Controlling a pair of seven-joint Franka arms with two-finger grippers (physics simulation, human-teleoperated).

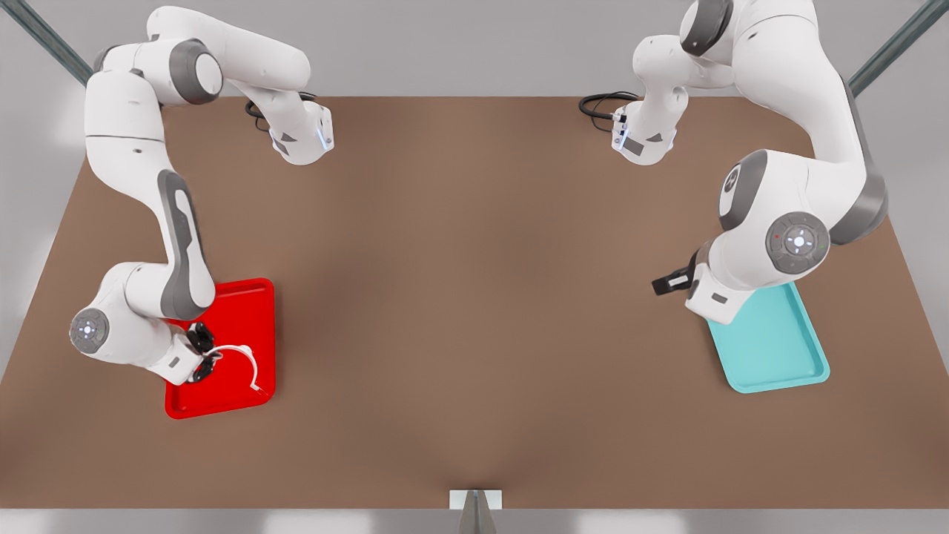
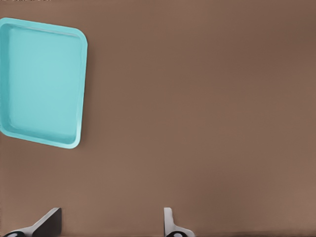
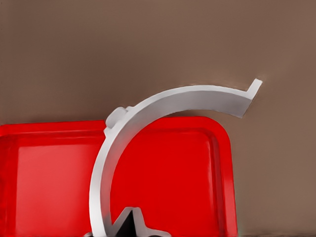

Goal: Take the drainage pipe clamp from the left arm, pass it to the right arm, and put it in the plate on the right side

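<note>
The white arch-shaped drainage pipe clamp (image 1: 243, 354) (image 3: 148, 111) is over the red plate (image 1: 248, 300) (image 3: 49, 173) at the front view's left. My right gripper (image 1: 203, 357) (image 3: 129, 226) is shut on one end of the clamp, and the other flared foot points off toward the plate's near corner. I cannot tell whether the clamp touches the plate. My left gripper (image 1: 662, 285) (image 2: 111, 219) is at the front view's right beside the teal tray, open with nothing between its fingers, hovering above bare table.
A teal tray (image 1: 778, 348) (image 2: 44, 84) lies at the front view's right, partly under the left arm's wrist. The brown table (image 1: 474, 297) stretches wide between the two trays. A small bracket (image 1: 475, 500) sits at the table's near edge.
</note>
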